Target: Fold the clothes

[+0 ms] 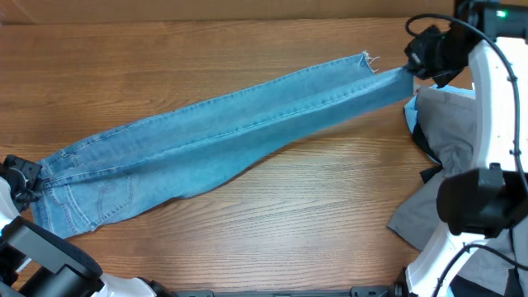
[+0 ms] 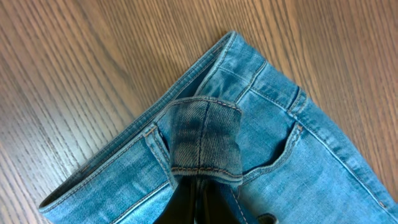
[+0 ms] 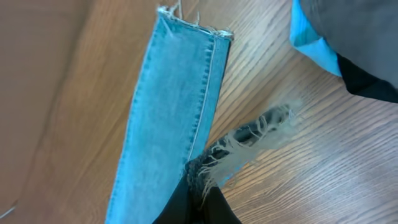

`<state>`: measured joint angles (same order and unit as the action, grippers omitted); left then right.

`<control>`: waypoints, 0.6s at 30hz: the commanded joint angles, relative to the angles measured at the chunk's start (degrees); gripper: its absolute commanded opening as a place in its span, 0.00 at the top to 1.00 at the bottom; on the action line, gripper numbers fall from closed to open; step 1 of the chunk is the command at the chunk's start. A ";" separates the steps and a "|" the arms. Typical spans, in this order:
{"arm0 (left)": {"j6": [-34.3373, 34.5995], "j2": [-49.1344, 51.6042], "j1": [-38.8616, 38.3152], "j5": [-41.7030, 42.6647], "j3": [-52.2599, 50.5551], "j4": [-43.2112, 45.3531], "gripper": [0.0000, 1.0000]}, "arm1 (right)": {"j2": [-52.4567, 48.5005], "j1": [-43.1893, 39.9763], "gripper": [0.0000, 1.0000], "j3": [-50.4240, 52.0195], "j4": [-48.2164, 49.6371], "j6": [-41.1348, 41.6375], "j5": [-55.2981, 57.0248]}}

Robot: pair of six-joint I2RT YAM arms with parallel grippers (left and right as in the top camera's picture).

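Note:
Light-blue denim jeans (image 1: 231, 128) lie stretched across the table, waist at the lower left, frayed hems at the upper right. My left gripper (image 1: 23, 177) is shut on the waistband, which folds over its fingertips in the left wrist view (image 2: 205, 140). My right gripper (image 1: 412, 70) is shut on a frayed hem (image 3: 239, 146) of one leg; the other leg (image 3: 174, 106) lies flat beside it. Grey (image 1: 450, 124), pale-blue (image 1: 410, 111) and dark pieces are piled at the right.
The pile of other garments (image 1: 421, 214) spreads along the right edge, partly under the right arm (image 1: 495, 107). The wooden table (image 1: 272, 223) shows bare in front of the jeans. A wall or edge runs along the back.

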<state>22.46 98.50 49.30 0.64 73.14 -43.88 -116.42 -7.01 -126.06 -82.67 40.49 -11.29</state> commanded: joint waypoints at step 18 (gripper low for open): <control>0.72 0.37 -1.16 -3.85 1.51 1.11 0.96 | -13.09 1.38 0.96 2.40 11.69 5.18 3.28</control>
<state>22.46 98.50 48.27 0.19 73.14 -43.64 -127.37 -5.26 -123.37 -72.82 44.14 -9.23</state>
